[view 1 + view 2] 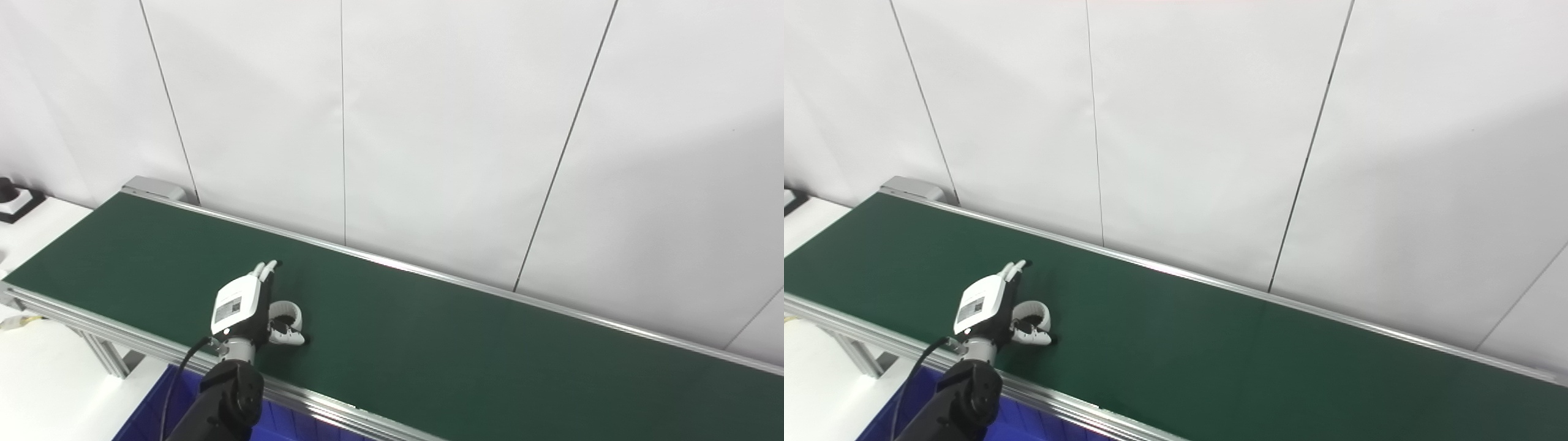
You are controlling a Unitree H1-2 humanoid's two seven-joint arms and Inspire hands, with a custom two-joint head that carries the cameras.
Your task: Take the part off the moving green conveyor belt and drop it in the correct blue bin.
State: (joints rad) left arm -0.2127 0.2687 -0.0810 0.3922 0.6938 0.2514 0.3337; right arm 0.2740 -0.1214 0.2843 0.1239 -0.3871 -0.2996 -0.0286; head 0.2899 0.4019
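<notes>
The left hand point(245, 306) is over the belt point(429, 331) in the lower left of the frame. Its fingers point(264, 269) are stretched forward, close together, and the thumb is bent to the side. A white ring-shaped part point(288, 312) lies on the belt just beside the thumb, maybe touching it; a grip is not visible. A blue bin point(153, 404) shows under the belt's near rail.

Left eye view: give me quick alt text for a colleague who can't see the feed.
The left hand reaches over the near edge of the green conveyor belt, fingers extended, with a white ring-shaped part at its thumb side; whether it grips the part is unclear. A blue bin sits below the belt's near rail, and white wall panels stand behind.
</notes>
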